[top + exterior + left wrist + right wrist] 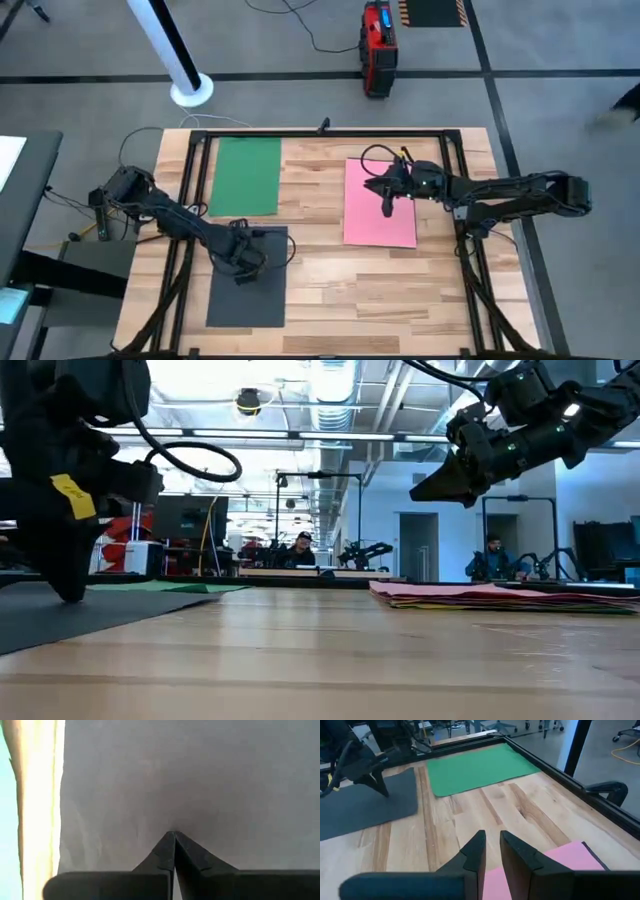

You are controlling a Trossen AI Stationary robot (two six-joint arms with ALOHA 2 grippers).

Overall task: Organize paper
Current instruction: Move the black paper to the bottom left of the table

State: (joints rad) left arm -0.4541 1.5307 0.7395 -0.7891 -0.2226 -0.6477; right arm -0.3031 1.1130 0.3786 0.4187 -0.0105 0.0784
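Paper sorting about midway, by the look of it. Flat green rectangular sheet [246,176] laid out alone at the far left of the pale wooden tabletop [330,290]; thin dark grey rectangular sheet [249,277] laid out separately, nearer, just beside it. Stack of thin coloured sheets topped by pink [379,203] at centre right, with more edges showing beneath in the low view, so probably several sheets left to spread out. Left gripper [243,264] down on the far part of the dark grey sheet, fingers pressed together, tips touching the paper, gripping nothing visible. Right gripper [386,197] raised above the pink stack, clear of it, fingers narrowly parted, empty.
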